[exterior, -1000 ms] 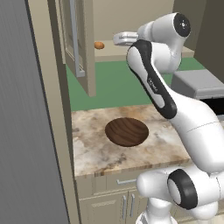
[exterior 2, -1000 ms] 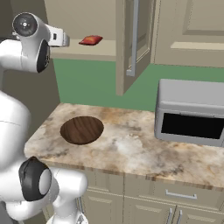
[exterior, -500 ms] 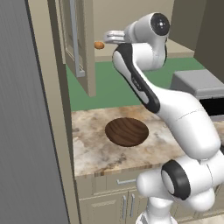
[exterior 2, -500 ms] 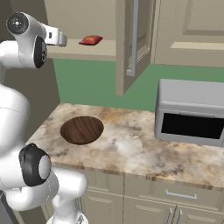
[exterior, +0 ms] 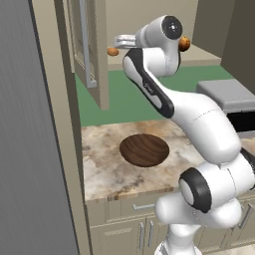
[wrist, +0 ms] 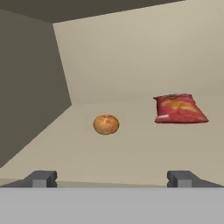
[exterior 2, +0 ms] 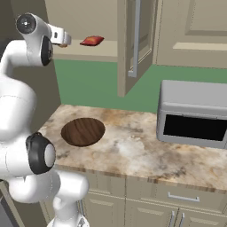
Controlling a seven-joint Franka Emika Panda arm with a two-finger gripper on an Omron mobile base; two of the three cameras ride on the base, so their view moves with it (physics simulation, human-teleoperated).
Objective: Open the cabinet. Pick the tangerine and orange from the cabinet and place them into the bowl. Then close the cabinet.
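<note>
The cabinet (exterior: pixel 97 64) hangs open, its door (exterior 2: pixel 127 48) swung out over the counter. On its shelf lies a small round orange fruit (wrist: pixel 106 124); tangerine or orange, I cannot tell. My gripper (wrist: pixel 113 179) is open and level with the shelf, a short way in front of that fruit (exterior: pixel 113 51), with nothing between its fingers. A second orange fruit (exterior: pixel 185 44) sits further right on the shelf, partly behind my arm. The dark wooden bowl (exterior: pixel 144 149) stands empty on the counter below, also seen from the right (exterior 2: pixel 83 131). From there my gripper (exterior 2: pixel 66 39) reaches over the shelf edge.
A red snack bag (wrist: pixel 179 108) lies on the shelf right of the fruit, also visible from the right base (exterior 2: pixel 92 41). A grey microwave (exterior 2: pixel 195 115) stands on the marble counter (exterior 2: pixel 128 150) at right. A tall dark panel (exterior: pixel 30 149) walls off the left.
My gripper has swung left and closer to the shelf, toward the left fruit. It has stayed open. The fruits, bag and bowl have not moved.
</note>
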